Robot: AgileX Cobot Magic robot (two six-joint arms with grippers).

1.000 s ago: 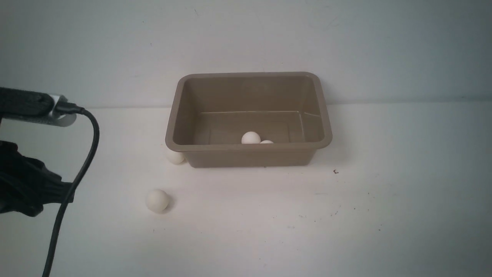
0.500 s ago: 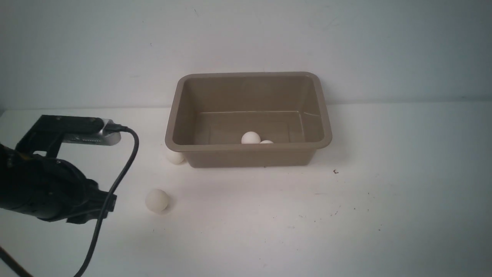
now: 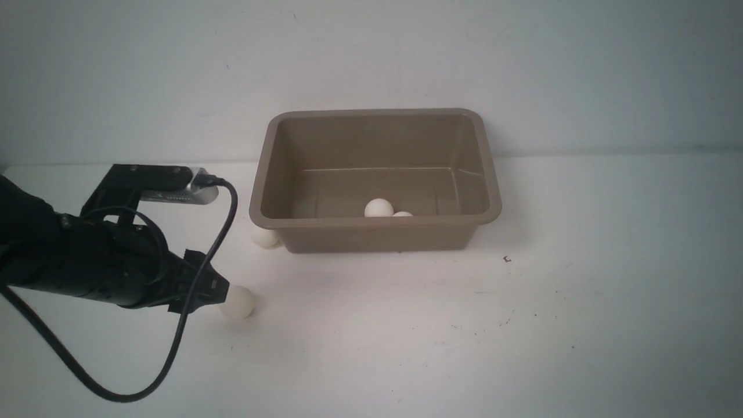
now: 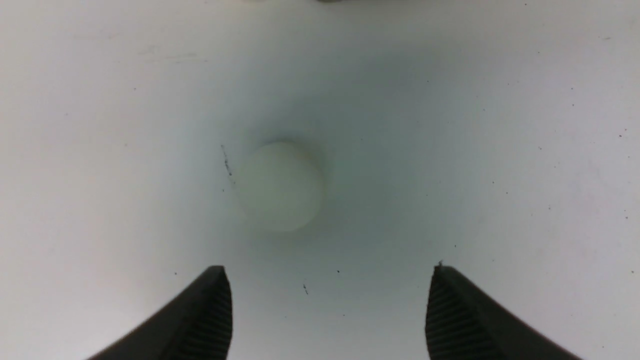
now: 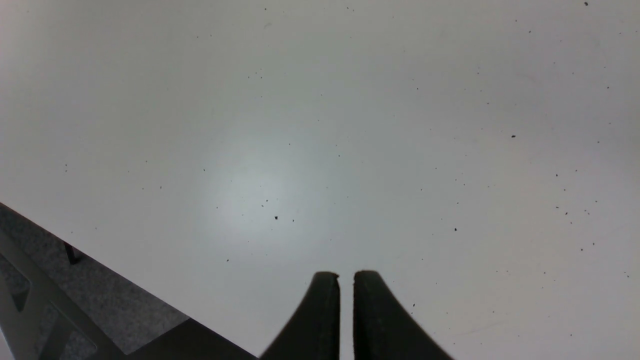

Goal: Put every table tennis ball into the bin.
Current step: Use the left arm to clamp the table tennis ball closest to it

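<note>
My left gripper [image 4: 329,282] is released, its two dark fingers spread wide, with bare white table [image 3: 522,360] showing between them. It hangs at the end of my left arm [image 3: 87,261], and a black cable [image 3: 125,397] runs from the wrist camera [image 3: 180,195] in a loose loop on my own side of it.

Nearest to that gripper is one pale ball [image 3: 241,302], on the table just to the right of my fingertips; in the front view my fingers cover its left edge. I cannot tell whether they touch it. Farther forward and to the right of the gripper, a second ball [image 3: 264,237] sits beside the near left corner of the bin, partly hidden by its rim.

The taupe bin [image 3: 377,237] itself stands upright, ahead of my left gripper and to its right. Inside are two more balls, close together behind the near wall: one [image 3: 378,208] shows most of its round, the other [image 3: 403,214] only its top.

My right gripper [image 5: 346,275] is clenched, its fingertips drawn together to a thin slit. It is outside the front view, and its wrist camera shows white table and a stretch of grey floor [image 5: 115,295] past the table's edge.
</note>
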